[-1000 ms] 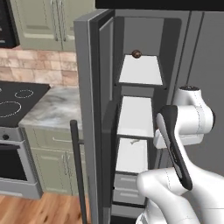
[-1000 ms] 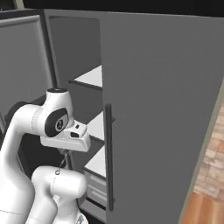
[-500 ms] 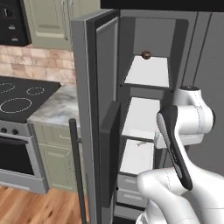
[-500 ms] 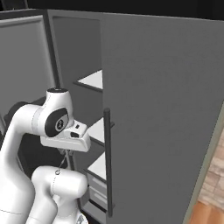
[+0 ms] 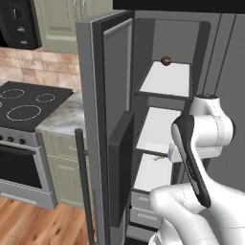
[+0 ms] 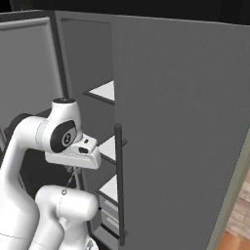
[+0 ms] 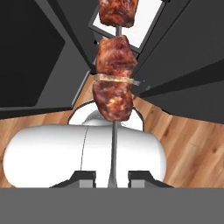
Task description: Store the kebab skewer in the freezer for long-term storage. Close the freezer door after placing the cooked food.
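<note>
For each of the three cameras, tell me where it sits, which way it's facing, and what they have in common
Left base view: behind the arm on its left, facing the open freezer with the freezer door swung out; the white arm fills the lower right.
Right base view: behind on the right, facing the plain grey refrigerator door; the arm rises at lower left.
Hand view: on the hand, looking along the gripper, shut on the kebab skewer, toward the wood floor.
Shared: both base views show the freezer's white shelves.

No readable text or labels, seemingly, anywhere.
</note>
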